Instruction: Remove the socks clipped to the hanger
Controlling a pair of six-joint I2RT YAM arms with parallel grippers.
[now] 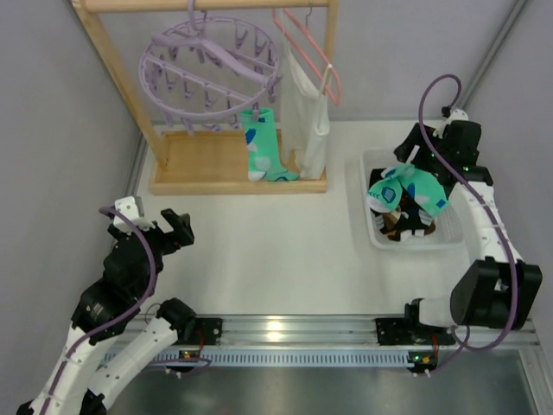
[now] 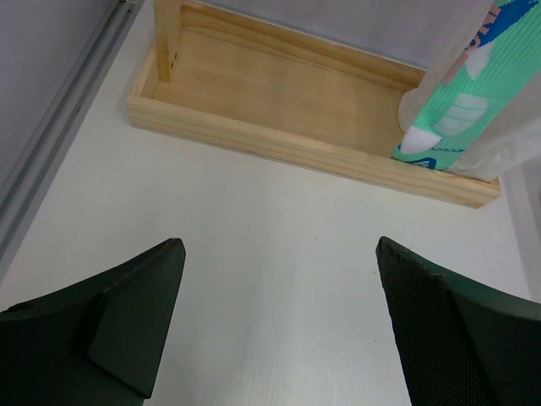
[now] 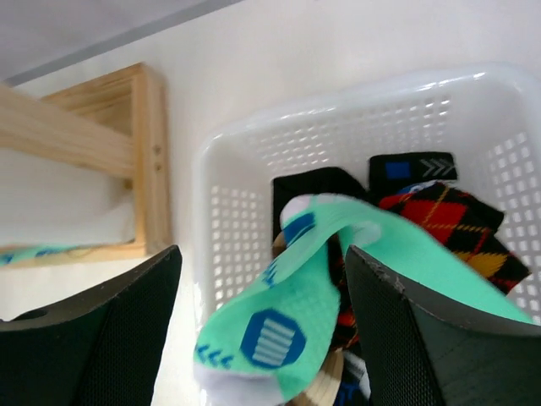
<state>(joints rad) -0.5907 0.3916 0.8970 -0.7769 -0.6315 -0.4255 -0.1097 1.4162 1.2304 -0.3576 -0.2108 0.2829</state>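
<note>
Toward the table's far edge, the hanger (image 1: 226,54) with one mint sock (image 1: 259,143) clipped is being shown only by the top view, while the left gripper (image 2: 279,245) and right gripper (image 3: 264,254) are being held wide apart, clamping nothing.

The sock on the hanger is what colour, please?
The sock is mint green, white marks; left wrist view.

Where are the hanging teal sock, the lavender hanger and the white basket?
teal sock (image 1: 259,143), top external view, middle of its leg.
lavender hanger (image 1: 226,56), top external view, broad central spoke.
white basket (image 3: 232,220), right wrist view, perforated left wall.
</note>
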